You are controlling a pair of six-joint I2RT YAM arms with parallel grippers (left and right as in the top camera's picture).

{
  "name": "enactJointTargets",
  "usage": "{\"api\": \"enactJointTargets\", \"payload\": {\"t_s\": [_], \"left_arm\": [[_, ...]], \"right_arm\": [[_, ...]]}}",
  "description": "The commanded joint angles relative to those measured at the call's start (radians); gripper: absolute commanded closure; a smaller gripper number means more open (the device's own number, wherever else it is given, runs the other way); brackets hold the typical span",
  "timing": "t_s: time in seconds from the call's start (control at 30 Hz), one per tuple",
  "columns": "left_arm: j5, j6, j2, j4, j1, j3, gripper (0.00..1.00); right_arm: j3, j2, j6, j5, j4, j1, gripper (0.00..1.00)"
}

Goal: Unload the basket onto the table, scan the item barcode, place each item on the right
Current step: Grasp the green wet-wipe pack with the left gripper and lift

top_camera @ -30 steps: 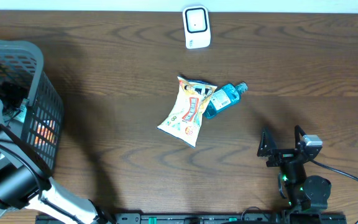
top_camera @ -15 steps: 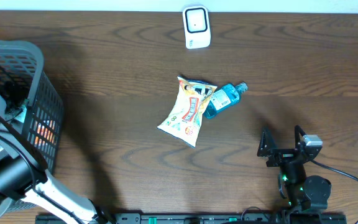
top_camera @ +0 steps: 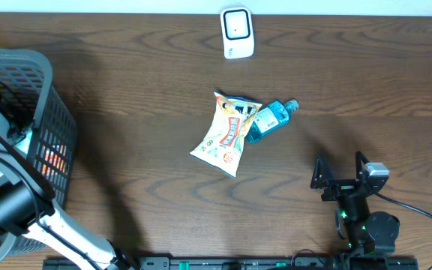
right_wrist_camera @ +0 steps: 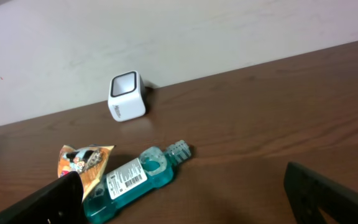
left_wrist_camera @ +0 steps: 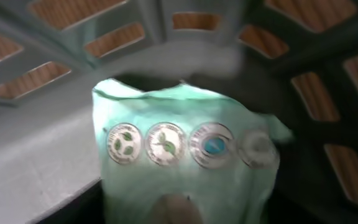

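Note:
My left arm (top_camera: 10,199) reaches down into the grey basket (top_camera: 21,64) at the far left. In the left wrist view a pale green packet (left_wrist_camera: 179,168) with a row of round seals fills the space right in front of the camera, against the basket's mesh wall (left_wrist_camera: 36,37). My own left fingers show there as dark blurs low on both sides of it. The white scanner (top_camera: 237,32) stands at the table's far edge. My right gripper (top_camera: 341,171) hovers open near the front right, nothing between its fingers (right_wrist_camera: 51,199).
A snack bag (top_camera: 227,133) and a blue mouthwash bottle (top_camera: 268,118) lie touching mid-table; the bottle's barcode label (right_wrist_camera: 128,179) faces up. Something orange (top_camera: 51,161) shows through the basket's side. The scanner (right_wrist_camera: 127,95) sits before a pale wall.
My left arm has shifted slightly lower inside the basket. The right arm and the items on the table have not moved.

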Motion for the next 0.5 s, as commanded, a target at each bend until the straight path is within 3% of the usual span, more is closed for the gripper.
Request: {"api": "enactJointTargets", "payload": {"t_s": [0.0,0.47], "left_arm": [[0.032,0.015,0.054,-0.041,0.001,-0.011,0.49],[0.019,0.015,0.0,-0.154,0.001,-0.01,0.57]], "right_arm": [[-0.001,0.0,-0.016,0.002,-0.004,0.005,0.01],[-0.001,0.0,-0.016,0.002,-0.004,0.005,0.01]]}}
